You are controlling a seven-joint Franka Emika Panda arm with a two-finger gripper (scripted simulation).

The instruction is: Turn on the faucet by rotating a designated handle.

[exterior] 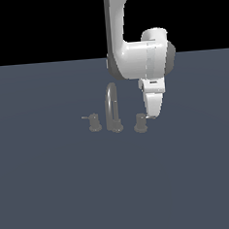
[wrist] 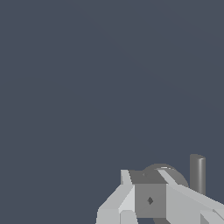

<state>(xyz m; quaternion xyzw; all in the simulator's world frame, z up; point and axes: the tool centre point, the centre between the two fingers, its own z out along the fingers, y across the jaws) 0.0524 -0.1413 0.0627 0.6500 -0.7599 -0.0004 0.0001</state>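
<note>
on the unmarked grey floor [exterior: 54, 189], the gripper [exterior: 153, 114] touches the designated handle [exterior: 141, 122]; its jaw state is unclear.

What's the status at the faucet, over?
End effector down beside the designated handle, open or shut unclear. Faucet upright. Nothing in the way.

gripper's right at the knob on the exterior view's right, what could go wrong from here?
1. The gripper sits right at the lever end of the right knob; contact isn't clear, so a push could slip off the thin lever.
2. The spout stands close beside that knob; a wide sweep might hit it.
3. The wrist view shows mostly bare floor, so alignment is hard to check.
</note>
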